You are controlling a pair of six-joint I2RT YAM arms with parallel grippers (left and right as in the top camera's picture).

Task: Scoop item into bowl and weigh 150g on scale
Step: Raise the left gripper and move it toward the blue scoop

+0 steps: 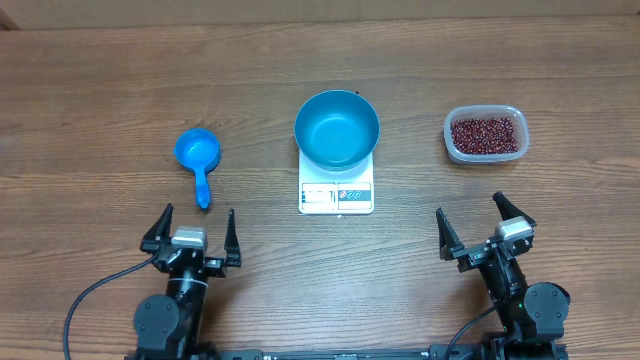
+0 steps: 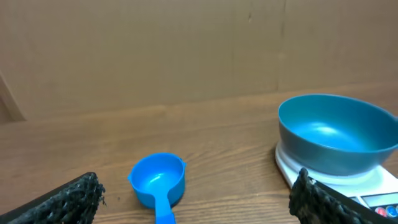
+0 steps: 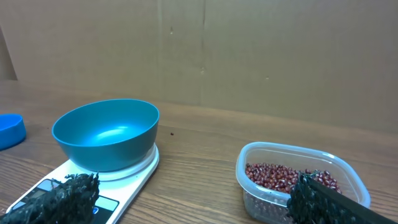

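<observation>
Beans (image 1: 486,134), small, dark red-brown, heaped in clear tub (image 1: 455,147)

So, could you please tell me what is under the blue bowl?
The blue bowl stands on the white scale. The scale's front panel with display and buttons shows, and so do the platform's edges. The bowl covers the rest of the platform, so that surface is hidden.

A lab-style robot test bench: wood-grain table (image 1: 90,90), plain cardboard backdrop (image 2: 186,50).
</observation>
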